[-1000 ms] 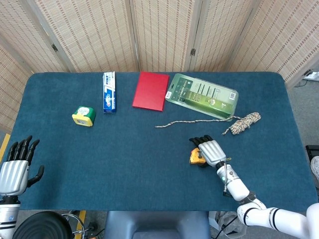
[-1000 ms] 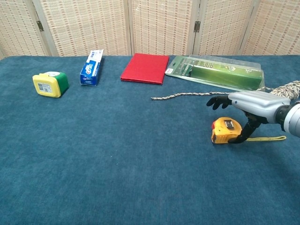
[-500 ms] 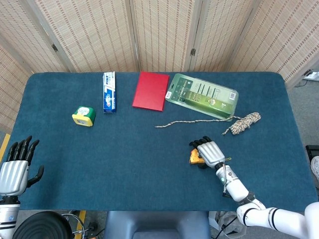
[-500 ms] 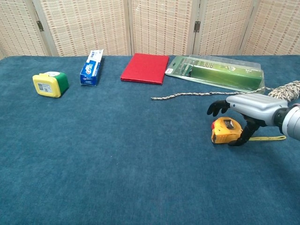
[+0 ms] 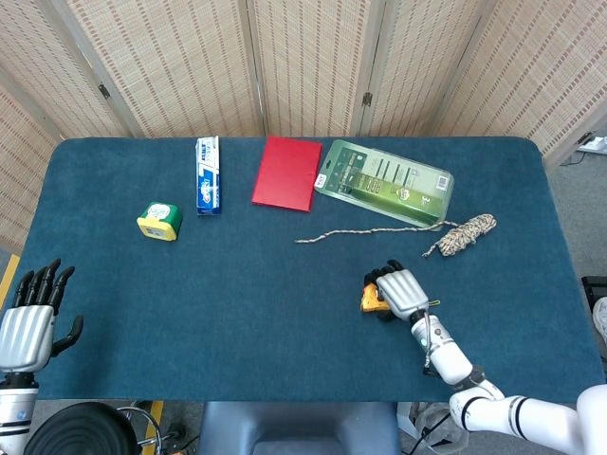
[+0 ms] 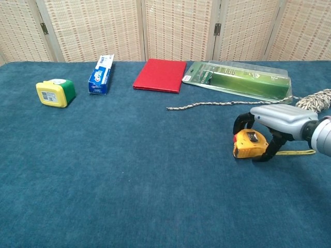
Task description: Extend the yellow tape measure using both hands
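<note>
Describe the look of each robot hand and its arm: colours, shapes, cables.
Each robot hand, left and right, has a silver-grey metal back plate and slim black segmented fingers. The right wrist is a silver cylinder with a thin cable running along it, joined to a white rounded arm with a dark ring band.

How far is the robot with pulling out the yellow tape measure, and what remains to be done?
Early stage. The right hand has its fingers curling around the small yellow tape measure case, which lies on the blue table; a firm grip is not clear. A yellow wrist strap shows; the blade is still in the case. The left hand waits open at the table's near corner. Left: bring it across, take the blade, pull apart.
</note>
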